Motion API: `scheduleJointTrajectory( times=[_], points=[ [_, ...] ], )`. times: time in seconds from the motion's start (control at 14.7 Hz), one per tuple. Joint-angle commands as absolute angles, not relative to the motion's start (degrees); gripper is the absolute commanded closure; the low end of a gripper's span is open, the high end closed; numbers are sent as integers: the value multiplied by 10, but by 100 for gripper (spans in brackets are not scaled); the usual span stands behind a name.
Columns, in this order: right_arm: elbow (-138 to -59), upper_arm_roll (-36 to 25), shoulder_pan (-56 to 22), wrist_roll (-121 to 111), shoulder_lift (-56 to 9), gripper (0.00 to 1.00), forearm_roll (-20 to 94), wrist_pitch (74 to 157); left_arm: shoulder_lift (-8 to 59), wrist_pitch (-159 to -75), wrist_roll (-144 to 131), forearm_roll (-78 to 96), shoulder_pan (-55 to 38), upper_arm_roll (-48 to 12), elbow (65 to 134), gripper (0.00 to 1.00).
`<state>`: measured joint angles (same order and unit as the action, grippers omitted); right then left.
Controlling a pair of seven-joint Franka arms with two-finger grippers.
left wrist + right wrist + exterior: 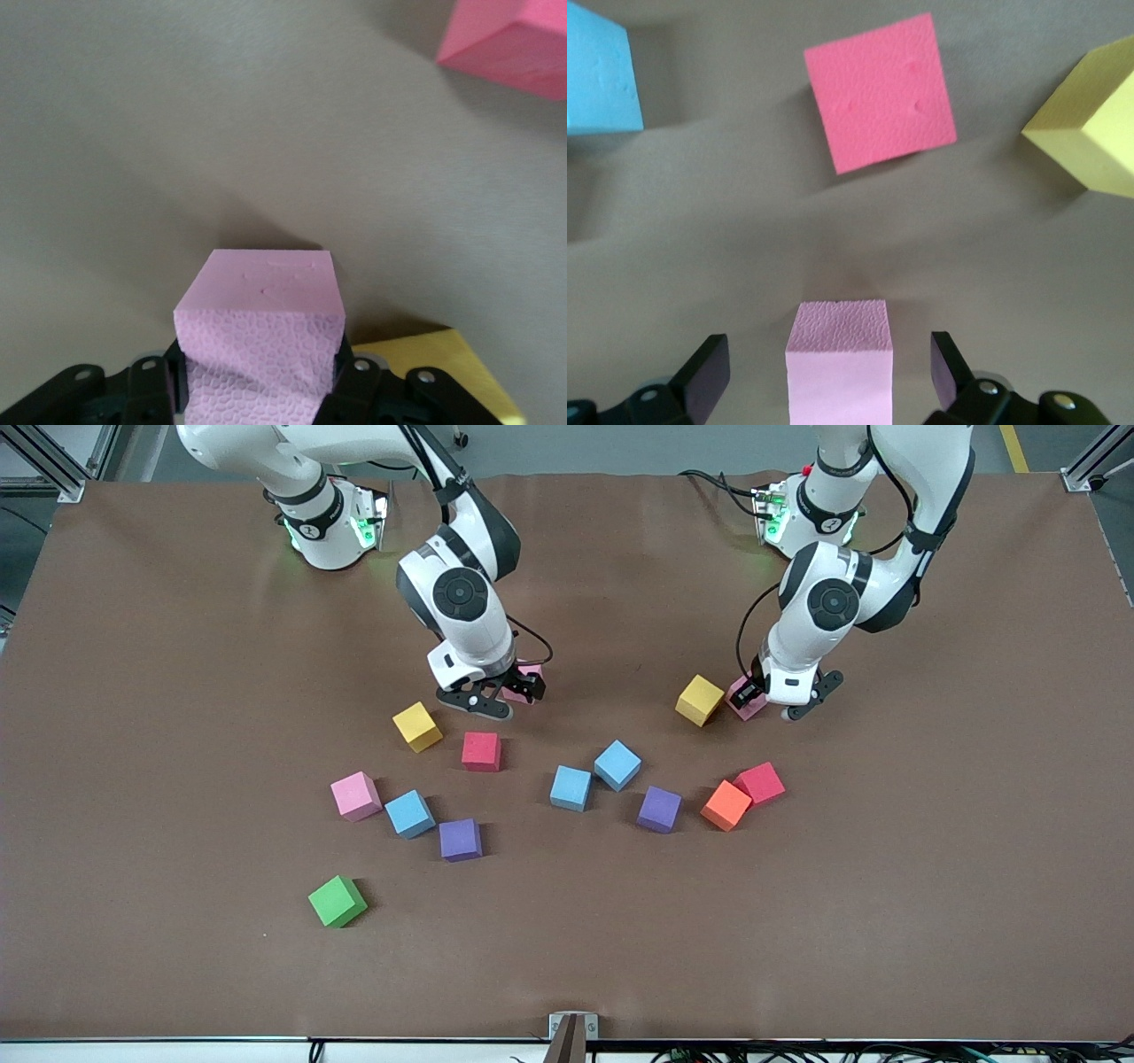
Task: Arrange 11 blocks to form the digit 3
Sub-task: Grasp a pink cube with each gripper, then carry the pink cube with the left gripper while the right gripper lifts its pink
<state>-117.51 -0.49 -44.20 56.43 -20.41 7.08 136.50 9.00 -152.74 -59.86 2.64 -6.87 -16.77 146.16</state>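
We are seeing the left tool (257, 390) clamping a pink cube (261, 341) on the table (930, 886), touching the yellow cube (700, 700). The right tool (831, 372) (fingers standing apart) is hovering above another pink cube (838, 363), well apart from that yellow cube.

Both arms: glossy white shells, black joint discs, green base lights, black cables, black hands with silver screws.

I can't read any words, numbers or signs here. My soft foam blocks are plain on every side I can see, and the brown bench (133, 779) has nothing written on it. My white arms have small round marks near their bottoms, but they are too tiny for me to read.
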Motion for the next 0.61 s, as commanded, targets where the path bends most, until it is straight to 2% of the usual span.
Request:
scheduleJointTrajectory(
  times=[0.0,0.2,0.41,0.55],
  points=[
    [-1187,-11,-460,577,-210,0,73,1384,53,-1464,-604,24,-76,-178,1440,78],
    [-1219,-11,-471,582,-212,0,73,1431,4,-1329,-598,-18,-76,-203,1406,81],
    [-1228,-12,-478,584,-216,0,73,1447,-5,-1222,-598,-19,-76,-250,1357,81],
    [-1230,-11,-482,585,-224,0,73,1461,3,-1200,-599,-14,-76,-288,1331,81]
  ],
)
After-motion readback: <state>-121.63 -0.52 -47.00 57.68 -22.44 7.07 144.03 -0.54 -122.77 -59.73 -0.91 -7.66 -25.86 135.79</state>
